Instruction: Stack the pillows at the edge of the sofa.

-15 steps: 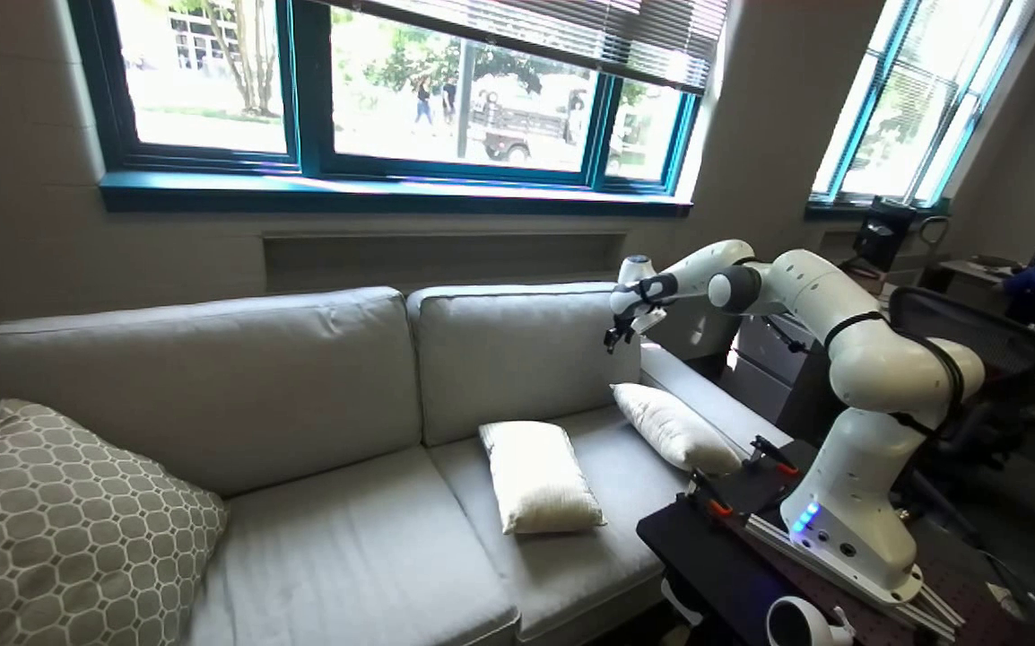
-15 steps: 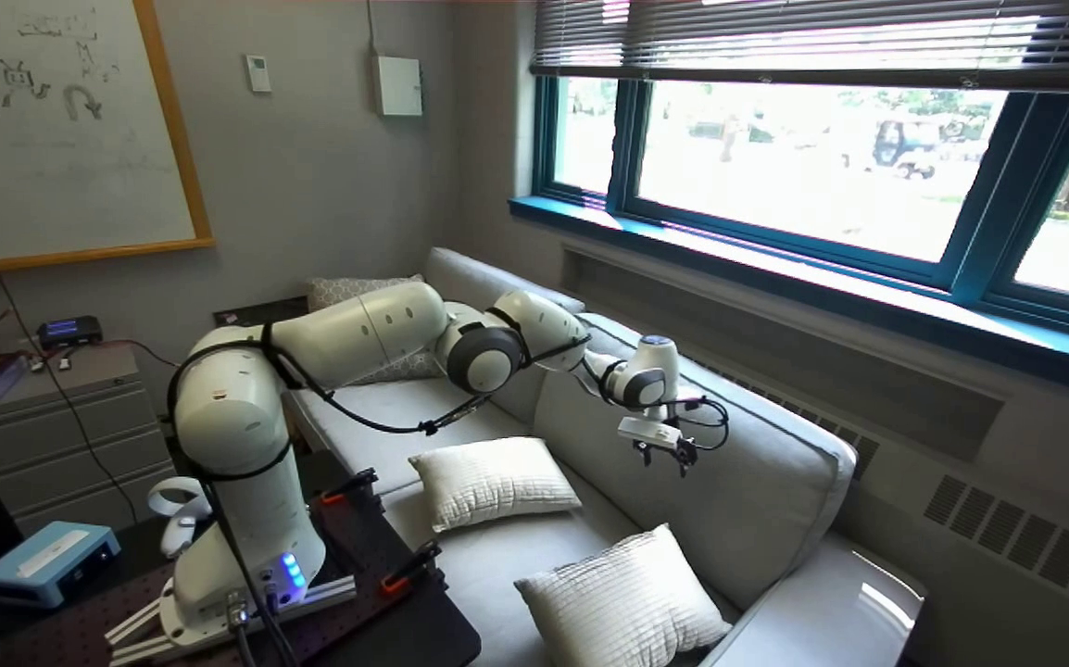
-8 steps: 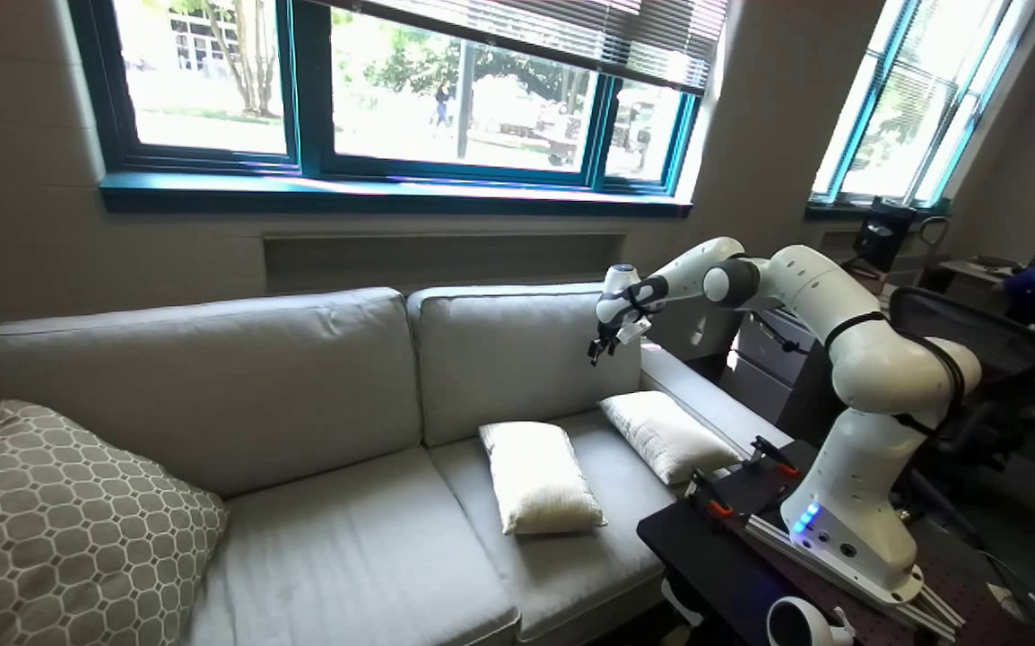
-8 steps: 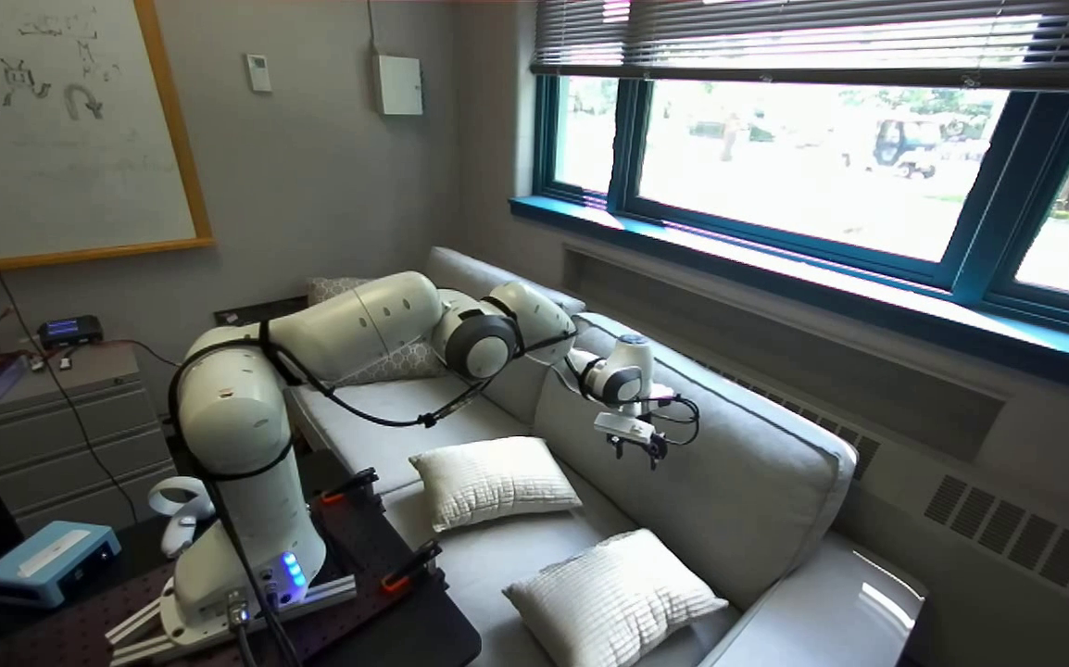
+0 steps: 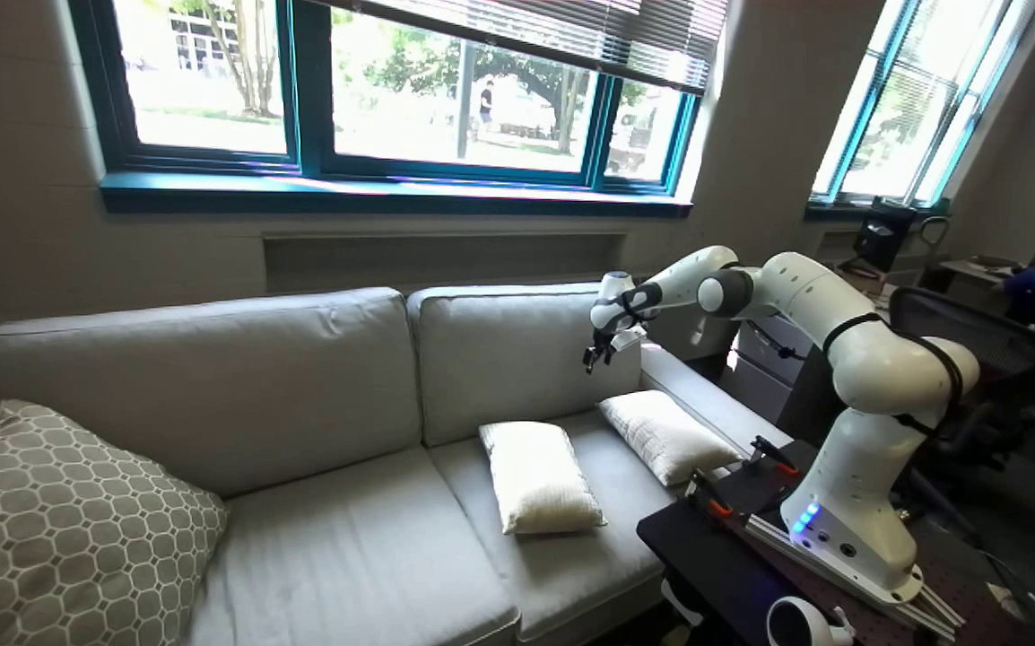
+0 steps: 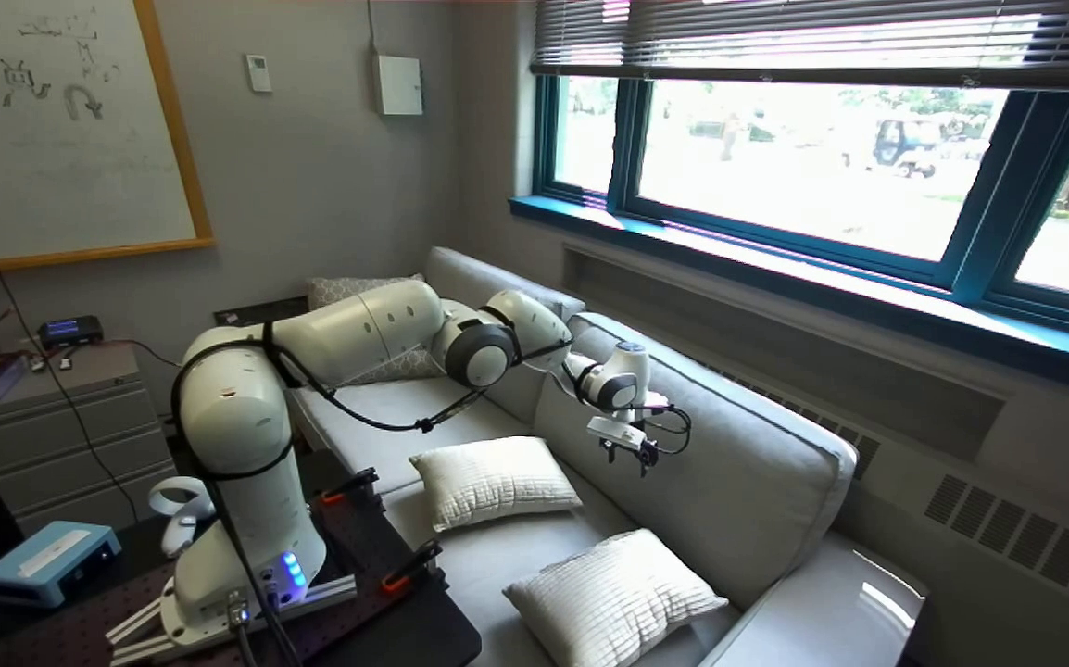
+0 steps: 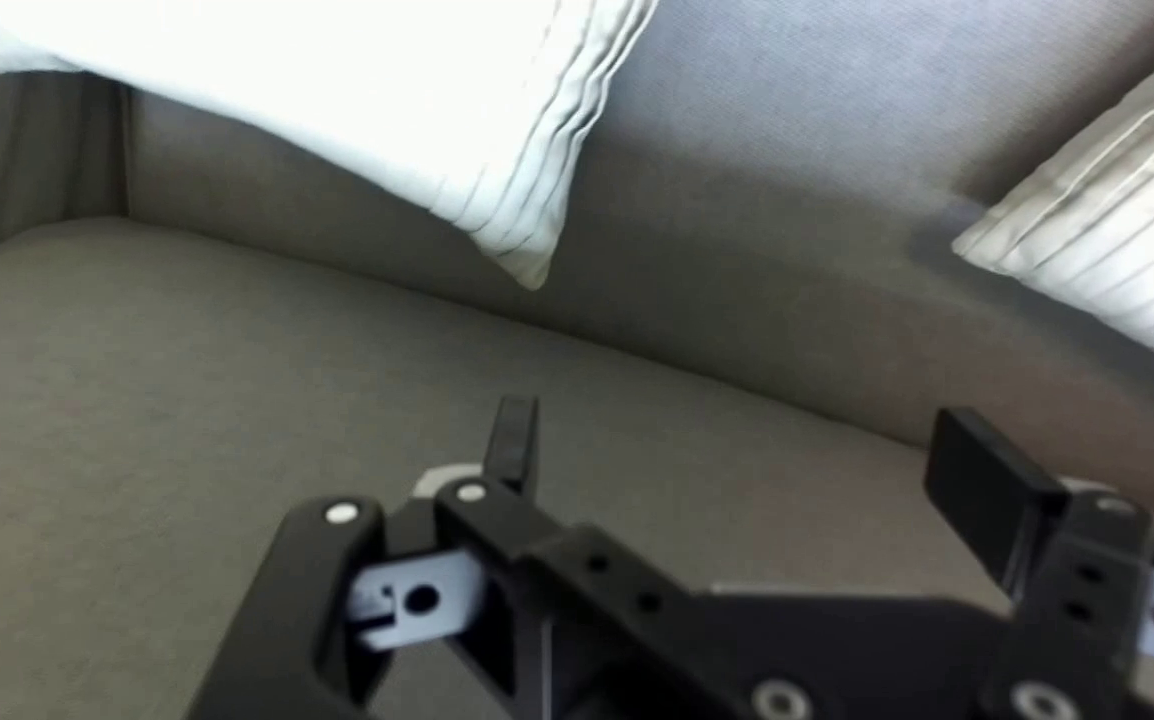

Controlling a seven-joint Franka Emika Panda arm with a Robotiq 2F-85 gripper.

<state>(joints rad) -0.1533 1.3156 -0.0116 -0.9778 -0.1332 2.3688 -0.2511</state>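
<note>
Two white pillows lie apart on the right-hand seat of the grey sofa (image 5: 338, 547) in an exterior view. The middle pillow (image 5: 540, 480) lies flat and also shows in an exterior view (image 6: 497, 482). The arm-side pillow (image 5: 668, 437) lies beside the padded arm and also shows in an exterior view (image 6: 616, 597). My gripper (image 5: 598, 359) hangs in front of the back cushion, above and behind both pillows. In the wrist view the gripper (image 7: 747, 450) is open and empty; the arm-side pillow (image 7: 337, 80) shows upper left, the middle pillow (image 7: 1137, 220) at right.
A beige patterned cushion (image 5: 78, 529) leans at the sofa's far end. The sofa arm (image 5: 706, 395) and back cushion (image 5: 517, 359) stand close to my arm. My base stands on a black table (image 5: 706, 538) with clamps at the sofa's front.
The arm-side pillow has dropped from a tilted pose to a flatter one. My gripper has moved toward the sofa's middle and slightly down. The middle pillow has not moved.
</note>
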